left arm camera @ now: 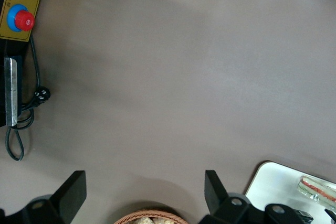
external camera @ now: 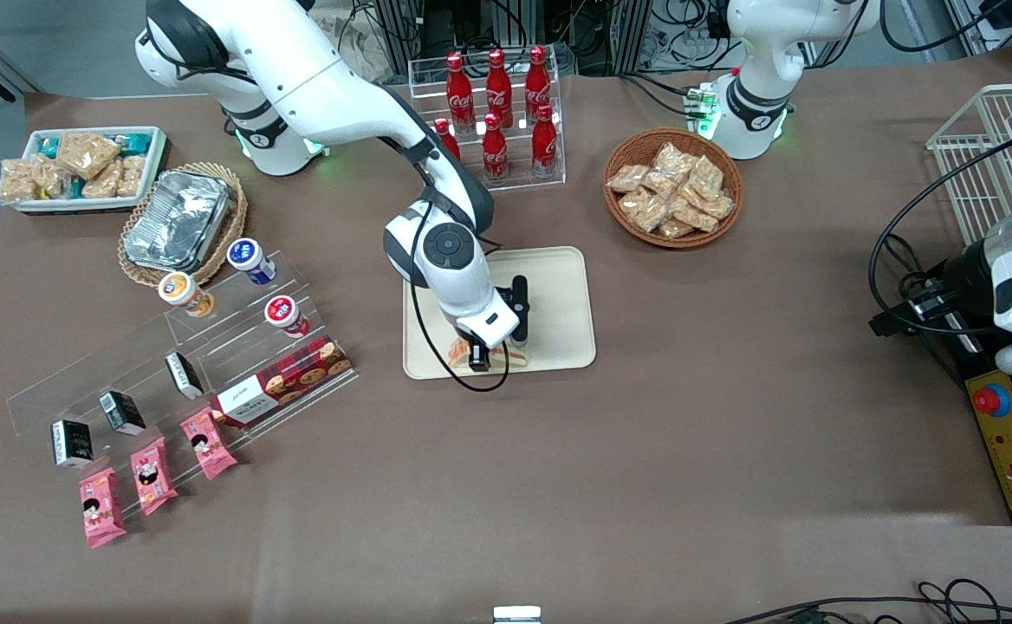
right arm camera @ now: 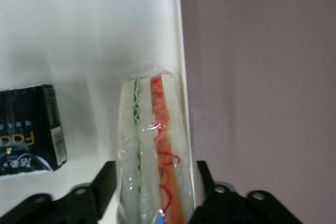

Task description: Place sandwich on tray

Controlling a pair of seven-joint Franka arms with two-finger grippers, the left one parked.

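The sandwich [right arm camera: 155, 145], a clear-wrapped wedge of white bread with green and orange-red layers, lies on the cream tray [right arm camera: 79, 35] right along its rim. In the front view the tray [external camera: 558, 295] sits mid-table, and the sandwich [external camera: 515, 355] is at the tray's edge nearest the front camera. My right gripper [external camera: 482, 355] is low over it. The gripper [right arm camera: 156, 182] is open, with one finger on each side of the sandwich and thin gaps between them. The parked arm's wrist view also shows the sandwich [left arm camera: 317, 190] on the tray [left arm camera: 273, 184].
A small black packet [right arm camera: 29, 129] lies on the tray beside the sandwich. A rack of cola bottles [external camera: 497, 113] and a basket of snack packets [external camera: 672, 186] stand farther from the front camera than the tray. An acrylic stand with cups and boxes [external camera: 211, 347] lies toward the working arm's end.
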